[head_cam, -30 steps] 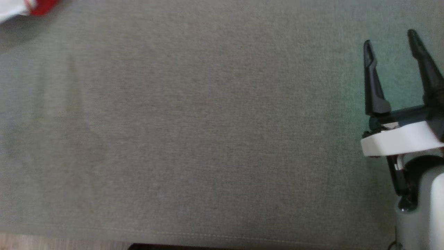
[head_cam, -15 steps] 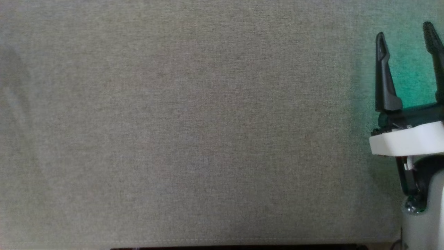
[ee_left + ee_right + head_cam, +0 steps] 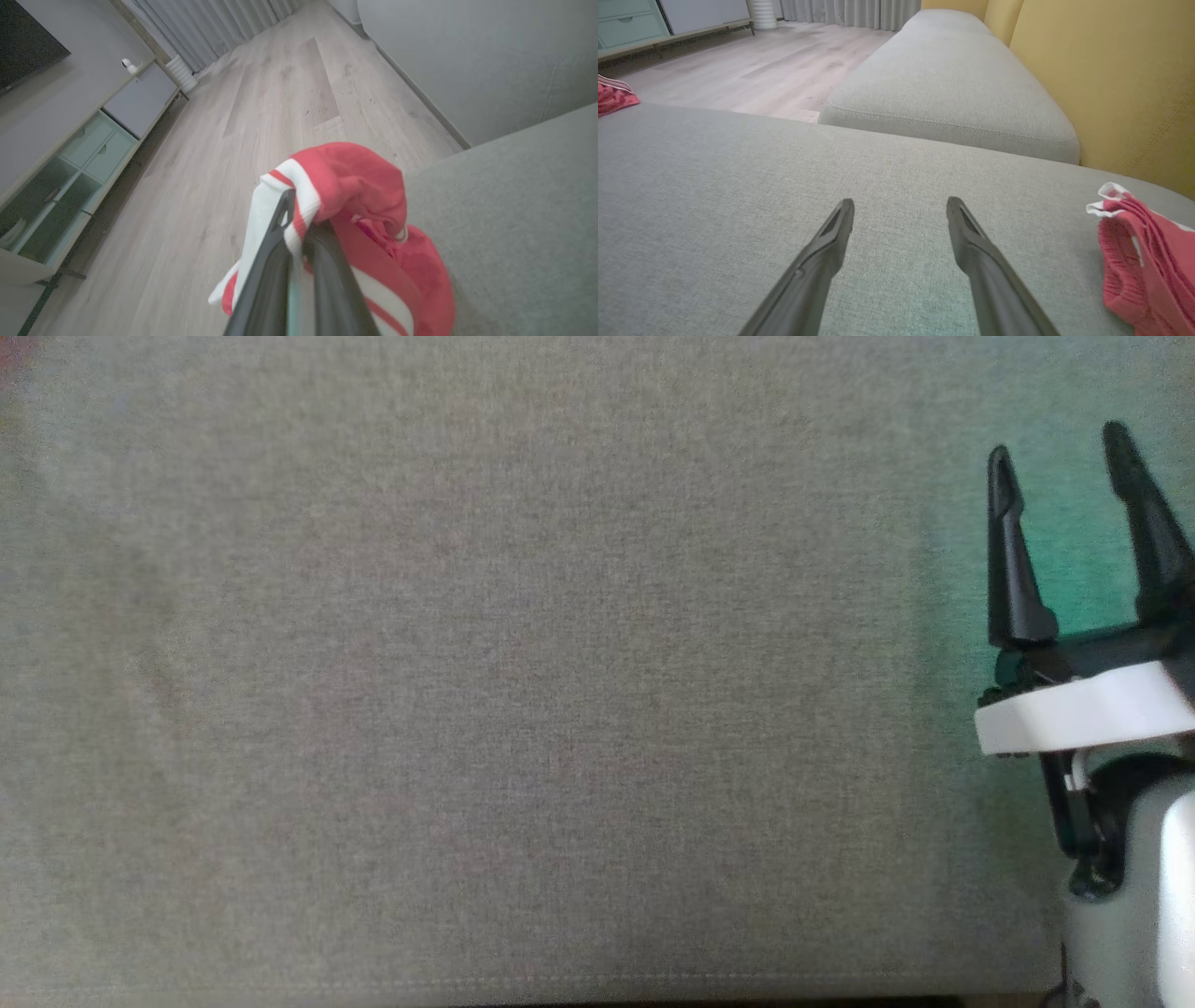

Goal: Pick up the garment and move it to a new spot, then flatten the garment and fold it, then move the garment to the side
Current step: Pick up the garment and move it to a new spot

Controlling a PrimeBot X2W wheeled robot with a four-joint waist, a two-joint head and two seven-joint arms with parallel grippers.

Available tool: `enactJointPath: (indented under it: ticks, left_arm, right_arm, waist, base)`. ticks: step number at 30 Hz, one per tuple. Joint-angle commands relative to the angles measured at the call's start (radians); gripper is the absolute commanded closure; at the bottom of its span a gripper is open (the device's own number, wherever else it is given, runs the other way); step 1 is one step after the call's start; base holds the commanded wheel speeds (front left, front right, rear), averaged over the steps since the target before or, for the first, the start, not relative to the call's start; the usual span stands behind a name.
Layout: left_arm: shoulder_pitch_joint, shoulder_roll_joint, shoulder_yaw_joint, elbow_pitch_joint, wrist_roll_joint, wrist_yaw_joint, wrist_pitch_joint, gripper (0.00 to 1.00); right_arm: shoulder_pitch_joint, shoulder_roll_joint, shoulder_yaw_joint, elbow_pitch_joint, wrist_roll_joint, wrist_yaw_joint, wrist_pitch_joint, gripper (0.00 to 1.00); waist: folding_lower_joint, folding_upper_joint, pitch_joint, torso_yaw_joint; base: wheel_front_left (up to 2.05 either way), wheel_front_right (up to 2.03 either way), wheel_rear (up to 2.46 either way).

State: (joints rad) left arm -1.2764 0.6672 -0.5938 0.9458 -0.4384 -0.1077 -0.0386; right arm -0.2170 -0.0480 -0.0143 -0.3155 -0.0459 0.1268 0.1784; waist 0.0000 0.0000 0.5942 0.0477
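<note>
The left hand (image 3: 301,224) is shut tight on the garment (image 3: 355,182), a red piece with white stripes. Its two dark fingers lie almost together, a fold of cloth pinched between them and the rest bunched over and around their tips. The garment is at the outer edge of the grey seat cushion (image 3: 514,210), where the cushion gives way to the wooden floor (image 3: 280,102). Its lower folds lie against that edge. Whether they rest on the cushion or hang clear of it cannot be told. Across the floor from the cushion stand a low cabinet (image 3: 93,135) with pale drawers and some grey curtains (image 3: 219,23).

The right hand (image 3: 1056,443) is wide open and holds nothing. It hovers over the seat cushion with its fingers spread above bare fabric.

A second cushion (image 3: 943,88) adjoins the seat cushion on its far side, and a yellow backrest (image 3: 1111,70) rises behind both. On the seat cushion near the backrest lies a folded red cloth (image 3: 1143,261) with a white edge, off to one side of the right hand's fingers and not touching them. A scrap of red fabric (image 3: 614,98) shows at the cushion's opposite edge, beside the floor. Whether it is part of the held garment cannot be told.
</note>
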Motion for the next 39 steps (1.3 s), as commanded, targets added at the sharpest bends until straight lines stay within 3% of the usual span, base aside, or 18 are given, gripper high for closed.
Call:
enactJointPath:
  ticks: [1, 10, 15, 21, 24, 29, 39]
  left_arm:
    - [-0.062, 0.057, 0.015, -0.027, 0.012, -0.006, -0.011, 1.00]
    - [-0.150, -0.009, -0.136, -0.193, 0.034, -0.022, 0.044, 1.00]
    - [-0.180, -0.035, -0.224, -0.325, -0.037, -0.023, 0.110, 1.00]
    - [-0.191, -0.103, -0.236, -0.410, -0.146, -0.023, 0.155, 1.00]
    - [-0.182, -0.164, -0.213, -0.439, -0.227, -0.023, 0.172, 1.00]
    - [-0.097, -0.234, -0.195, -0.470, -0.314, 0.015, 0.185, 1.00]
    - [0.307, -0.175, -0.196, -0.385, -0.394, 0.107, 0.075, 1.00]
  right_arm:
    - [-0.001, -0.002, 0.020, -0.019, 0.013, 0.004, -0.014, 0.00]
    - [0.052, -0.002, 0.005, 0.166, 0.097, 0.004, -0.103, 0.00]
    - [0.101, -0.002, 0.016, 0.260, 0.149, 0.004, -0.146, 0.00]
    - [0.138, -0.002, 0.016, 0.320, 0.182, 0.004, -0.177, 0.00]
    - [0.150, -0.002, 0.013, 0.338, 0.197, 0.004, -0.191, 0.00]
    - [0.148, -0.002, 0.012, 0.366, 0.216, 0.004, -0.218, 0.00]
    - [0.087, -0.002, 0.046, 0.422, 0.232, 0.004, -0.253, 0.00]
  waist:
    - [0.0000, 0.0000, -0.059, -0.007]
    - [0.0000, 0.0000, -0.311, -0.036]
    - [0.0000, 0.0000, -0.455, -0.073]
    - [0.0000, 0.0000, -0.549, -0.108]
    - [0.0000, 0.0000, -0.563, -0.116]
    - [0.0000, 0.0000, -0.532, -0.120]
    - [0.0000, 0.0000, -0.400, -0.176]
  base:
    - [0.00, 0.00, 0.00]
    - [0.00, 0.00, 0.00]
    - [0.00, 0.00, 0.00]
    - [0.00, 0.00, 0.00]
    - [0.00, 0.00, 0.00]
    - [0.00, 0.00, 0.00]
    - [0.00, 0.00, 0.00]
